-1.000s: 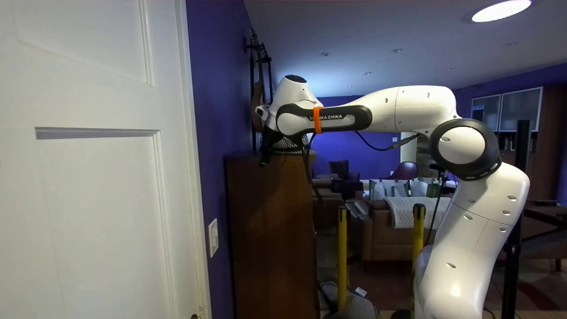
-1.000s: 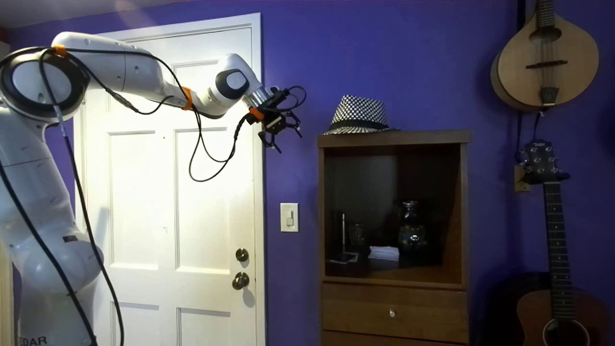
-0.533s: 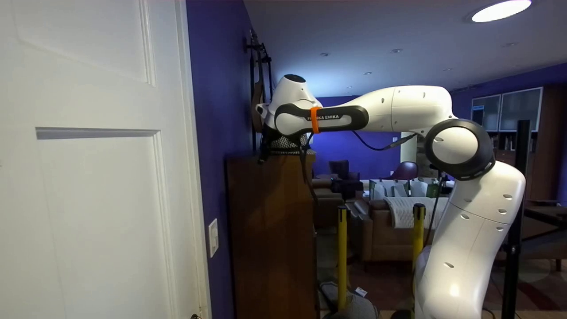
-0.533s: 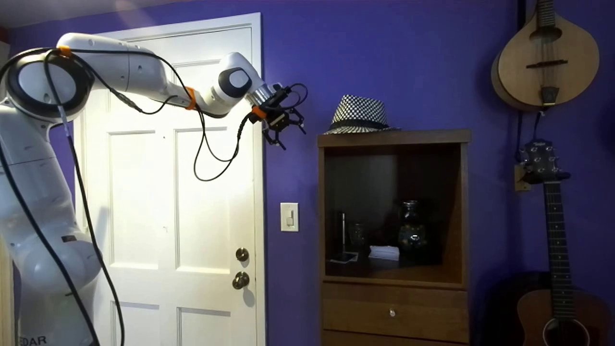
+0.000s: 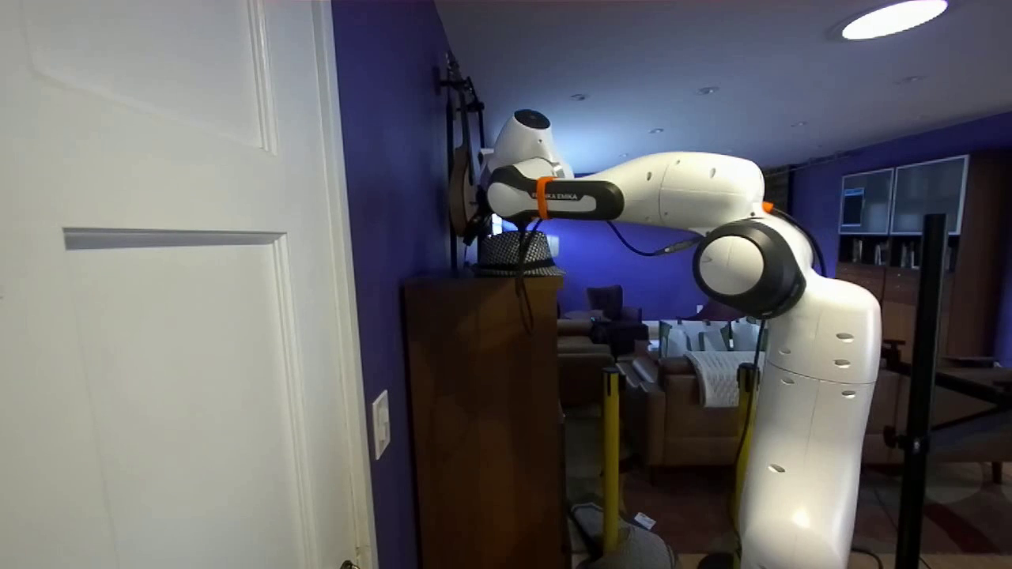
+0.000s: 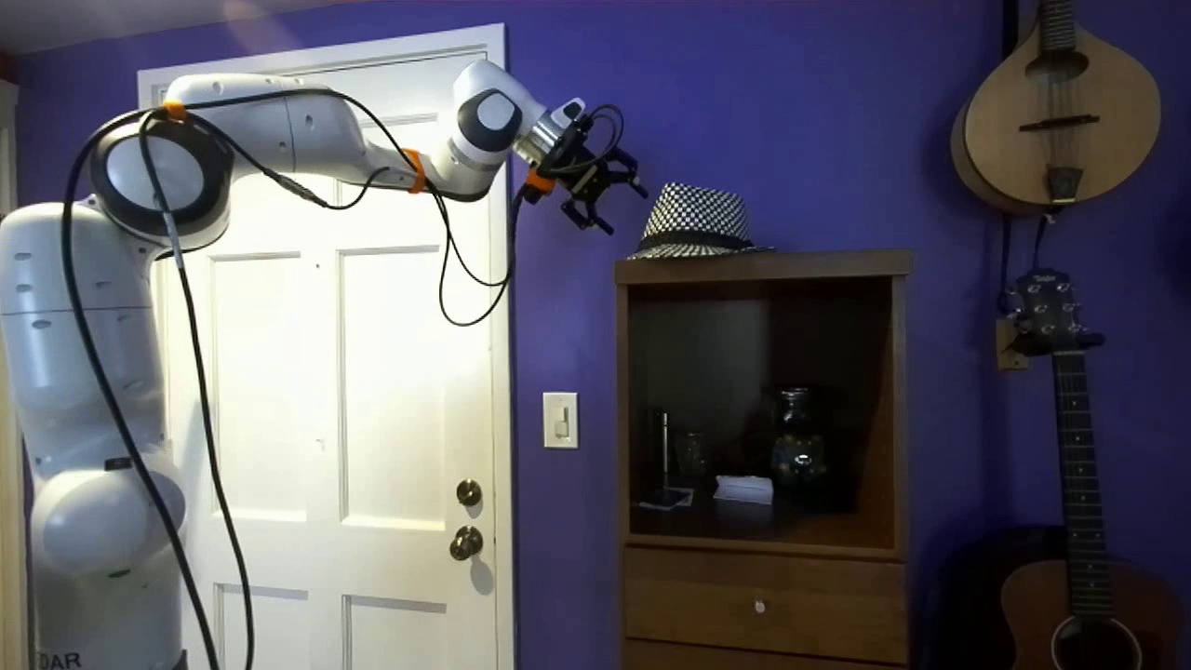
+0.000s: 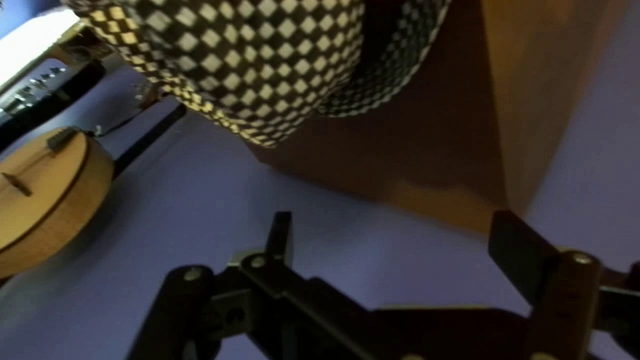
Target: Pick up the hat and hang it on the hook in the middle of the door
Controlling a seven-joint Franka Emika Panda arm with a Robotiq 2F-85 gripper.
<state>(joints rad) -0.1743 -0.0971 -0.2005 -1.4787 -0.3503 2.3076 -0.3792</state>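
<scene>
The black-and-white checked hat (image 6: 696, 212) with a dark band rests brim-down on top of the brown wooden cabinet (image 6: 763, 267). It also shows beneath the wrist in an exterior view (image 5: 506, 249) and at the top of the wrist view (image 7: 270, 55). My gripper (image 6: 625, 210) is open and empty, just left of the hat and at about crown height, apart from it. In the wrist view its fingers (image 7: 392, 220) stand wide apart with only wall and cabinet behind. The white panelled door (image 6: 321, 391) is behind the arm; I cannot make out a hook on it.
A mandolin-like instrument (image 6: 1107, 93) hangs on the purple wall right of the cabinet, with a guitar (image 6: 1075, 465) below. A light switch (image 6: 560, 421) sits between door and cabinet. A yellow post (image 5: 610, 458) and a black stand (image 5: 925, 379) stand in the room.
The arm has moved up and toward the hat, to the right in an exterior view. The gripper has stayed open. The hat has not moved.
</scene>
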